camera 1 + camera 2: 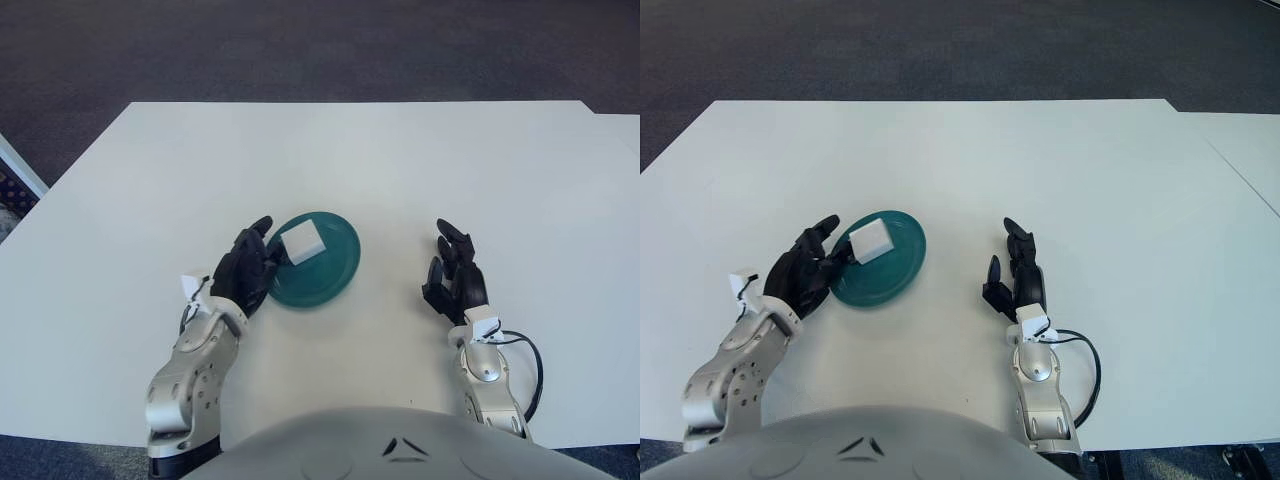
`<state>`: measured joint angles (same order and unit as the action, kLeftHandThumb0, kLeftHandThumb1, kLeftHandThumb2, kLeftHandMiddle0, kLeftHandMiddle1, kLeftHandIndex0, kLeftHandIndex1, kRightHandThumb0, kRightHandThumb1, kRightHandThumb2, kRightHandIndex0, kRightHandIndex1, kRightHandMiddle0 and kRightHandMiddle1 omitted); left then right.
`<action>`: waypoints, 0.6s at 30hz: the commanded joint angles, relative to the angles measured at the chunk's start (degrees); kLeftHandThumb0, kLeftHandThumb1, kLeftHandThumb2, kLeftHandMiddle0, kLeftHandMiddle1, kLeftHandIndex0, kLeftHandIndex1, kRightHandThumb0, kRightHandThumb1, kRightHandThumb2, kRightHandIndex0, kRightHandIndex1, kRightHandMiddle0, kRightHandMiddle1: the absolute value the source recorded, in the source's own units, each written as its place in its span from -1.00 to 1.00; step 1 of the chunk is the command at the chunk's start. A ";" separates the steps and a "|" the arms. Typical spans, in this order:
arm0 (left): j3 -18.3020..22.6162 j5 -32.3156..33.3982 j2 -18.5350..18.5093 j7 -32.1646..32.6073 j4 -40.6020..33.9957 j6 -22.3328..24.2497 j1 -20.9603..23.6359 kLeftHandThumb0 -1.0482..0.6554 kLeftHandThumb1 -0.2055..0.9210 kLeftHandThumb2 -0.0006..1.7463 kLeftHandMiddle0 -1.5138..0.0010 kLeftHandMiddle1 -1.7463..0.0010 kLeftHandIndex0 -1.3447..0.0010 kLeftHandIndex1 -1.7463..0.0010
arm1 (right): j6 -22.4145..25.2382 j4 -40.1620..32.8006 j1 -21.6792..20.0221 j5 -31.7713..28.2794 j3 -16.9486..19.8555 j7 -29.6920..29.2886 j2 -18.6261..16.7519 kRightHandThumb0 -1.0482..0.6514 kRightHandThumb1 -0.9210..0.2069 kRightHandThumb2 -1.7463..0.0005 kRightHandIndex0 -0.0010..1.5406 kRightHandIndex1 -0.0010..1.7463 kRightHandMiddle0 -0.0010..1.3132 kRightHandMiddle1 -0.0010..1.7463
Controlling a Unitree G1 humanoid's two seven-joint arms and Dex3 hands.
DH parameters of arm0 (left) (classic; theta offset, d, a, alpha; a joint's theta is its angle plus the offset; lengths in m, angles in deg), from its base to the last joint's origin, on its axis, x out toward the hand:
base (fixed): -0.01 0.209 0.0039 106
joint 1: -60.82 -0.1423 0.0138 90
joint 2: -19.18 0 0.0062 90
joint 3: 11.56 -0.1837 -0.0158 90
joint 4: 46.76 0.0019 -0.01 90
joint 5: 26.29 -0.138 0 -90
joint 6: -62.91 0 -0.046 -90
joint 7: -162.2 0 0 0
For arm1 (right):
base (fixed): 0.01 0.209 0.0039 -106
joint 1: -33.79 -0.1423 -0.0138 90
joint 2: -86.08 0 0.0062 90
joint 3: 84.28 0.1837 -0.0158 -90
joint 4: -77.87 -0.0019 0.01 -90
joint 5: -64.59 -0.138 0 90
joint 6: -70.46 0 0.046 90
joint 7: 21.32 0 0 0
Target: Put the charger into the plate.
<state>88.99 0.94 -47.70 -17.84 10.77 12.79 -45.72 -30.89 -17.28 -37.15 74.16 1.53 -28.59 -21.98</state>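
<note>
One white charger (pixel 302 241) lies in the teal plate (pixel 335 268), just right of the left robot hand (pixel 245 274), whose spread fingers hide the plate's near-left rim. The right robot hand (pixel 455 282), fingers apart, shows well right on the bench (pixel 400 160).

Both views looked from the robot's head, forward and steeply down onto the white tabletop (pixel 330 150), with the robot's own grey chest filling the bottom edge. The two eyes sat side by side, so they shared nearly the whole scene: the teal plate (pixel 335 270), the left hand (pixel 245 275) and the right hand (pixel 455 280) appeared in each. In the right eye view everything sat further left (the plate (pixel 895 270) notably so), and more of the tabletop's right side and a neighbouring white surface showed. Dark carpet lay beyond the far edge.
</note>
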 commanded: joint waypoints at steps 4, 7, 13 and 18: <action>3.55 8.11 10.73 7.35 6.09 -3.10 -3.36 -0.98 1.00 0.06 0.75 0.99 1.00 0.44 | 1.66 2.06 1.76 -3.53 -0.67 3.15 -0.30 -0.64 -1.00 -0.05 -0.68 -0.99 -1.00 -0.41; 2.89 9.99 9.52 9.66 6.62 -2.88 -3.86 -0.99 1.00 0.09 0.69 0.98 0.99 0.37 | 1.27 2.40 1.77 -4.28 -0.29 3.50 -0.21 -0.63 -1.00 -0.04 -0.66 -0.99 -1.00 -0.40; 0.73 12.23 7.33 13.17 7.19 -4.02 -4.87 -0.96 1.00 0.09 0.63 0.97 0.99 0.32 | 1.44 2.57 1.82 -4.96 0.42 4.32 0.46 -0.63 -1.00 -0.02 -0.65 -0.99 -1.00 -0.38; -0.36 13.81 6.09 15.29 7.96 -5.00 -5.08 -0.93 1.00 0.08 0.60 0.97 1.00 0.34 | 1.31 2.85 1.74 -5.07 0.88 4.60 1.02 -0.63 -1.00 -0.03 -0.65 -0.99 -1.00 -0.38</action>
<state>89.03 14.94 -47.31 -5.88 15.65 6.46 -48.90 -31.44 -16.48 -36.83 69.77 1.97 -24.45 -21.39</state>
